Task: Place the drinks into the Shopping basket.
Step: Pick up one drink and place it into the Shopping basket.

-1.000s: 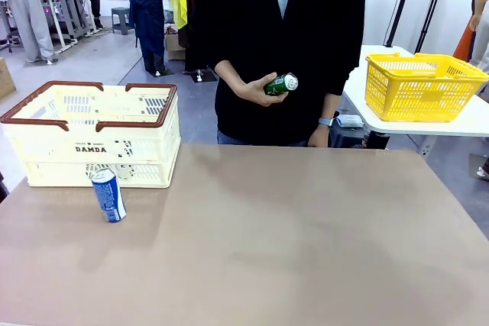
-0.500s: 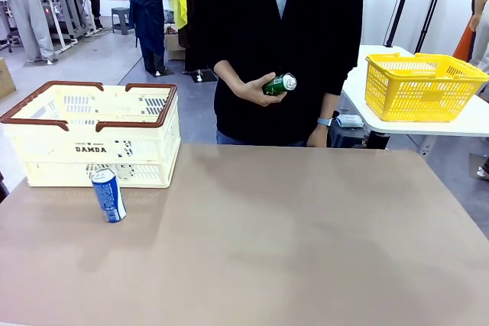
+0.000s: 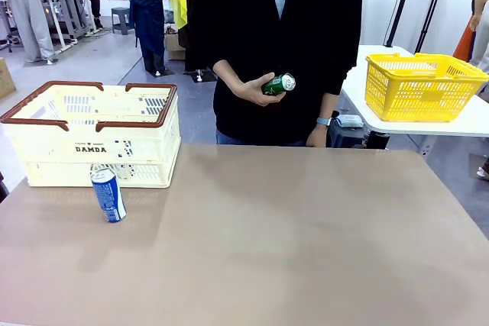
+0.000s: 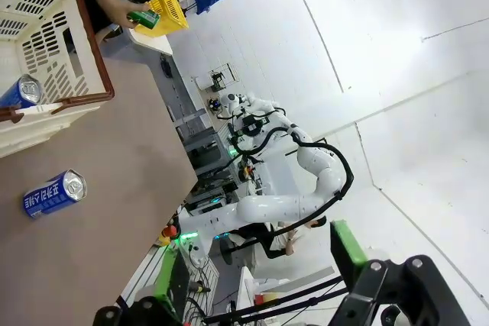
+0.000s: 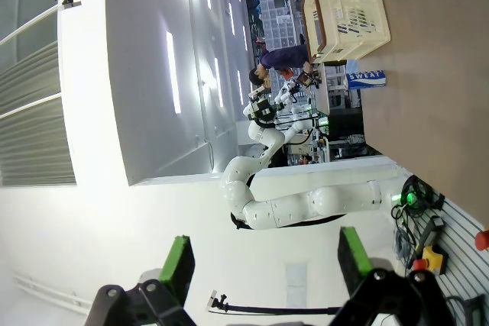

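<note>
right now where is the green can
In the front view, the green can is in the person's hand, beyond the table, right of the cream basket.

The tan table (image 3: 306, 250) carries the cream-white Shopping basket (image 3: 46, 159) at its far-left corner, with one upright blue can (image 3: 108, 195) just in front of it.

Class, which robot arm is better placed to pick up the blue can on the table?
Left. The blue can stands left on the table, just in front of the Shopping basket, where the left arm comes in. The left gripper is open.
</note>
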`<state>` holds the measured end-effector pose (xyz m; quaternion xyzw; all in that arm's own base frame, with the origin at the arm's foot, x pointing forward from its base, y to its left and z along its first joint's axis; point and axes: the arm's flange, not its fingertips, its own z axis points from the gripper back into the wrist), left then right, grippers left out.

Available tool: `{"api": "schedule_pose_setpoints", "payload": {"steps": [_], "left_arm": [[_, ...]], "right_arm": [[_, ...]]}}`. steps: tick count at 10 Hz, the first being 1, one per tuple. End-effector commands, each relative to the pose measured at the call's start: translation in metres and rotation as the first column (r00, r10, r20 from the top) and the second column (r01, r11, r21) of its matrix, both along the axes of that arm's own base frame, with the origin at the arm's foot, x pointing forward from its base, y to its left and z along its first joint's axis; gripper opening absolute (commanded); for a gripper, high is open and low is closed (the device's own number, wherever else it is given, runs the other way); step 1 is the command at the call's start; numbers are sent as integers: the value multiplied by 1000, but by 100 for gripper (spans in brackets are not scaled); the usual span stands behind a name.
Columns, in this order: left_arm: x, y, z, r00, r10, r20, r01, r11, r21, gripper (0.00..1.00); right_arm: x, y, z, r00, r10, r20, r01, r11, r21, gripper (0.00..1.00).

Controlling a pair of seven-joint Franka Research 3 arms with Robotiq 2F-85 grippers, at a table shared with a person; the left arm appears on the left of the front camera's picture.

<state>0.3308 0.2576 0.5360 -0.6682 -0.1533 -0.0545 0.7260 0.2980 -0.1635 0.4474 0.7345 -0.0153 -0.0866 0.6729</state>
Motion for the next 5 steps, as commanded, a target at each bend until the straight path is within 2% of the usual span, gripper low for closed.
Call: {"api": "schedule_pose_setpoints", "payload": {"steps": [1, 3, 5], "left_arm": [[-1, 2, 3, 1000, 12, -6, -12, 1000, -20, 100], [0, 0, 0, 1000, 0, 0, 0, 1000, 0, 100], [-9, -61, 27, 994, -69, -86, 79, 990, 118, 100]], "right_arm": [[0, 0, 7, 1000, -1, -18, 1, 1000, 13, 100], [0, 0, 7, 1000, -1, -18, 1, 1000, 13, 100], [0, 0, 7, 1000, -1, -18, 1, 1000, 13, 100]]}}
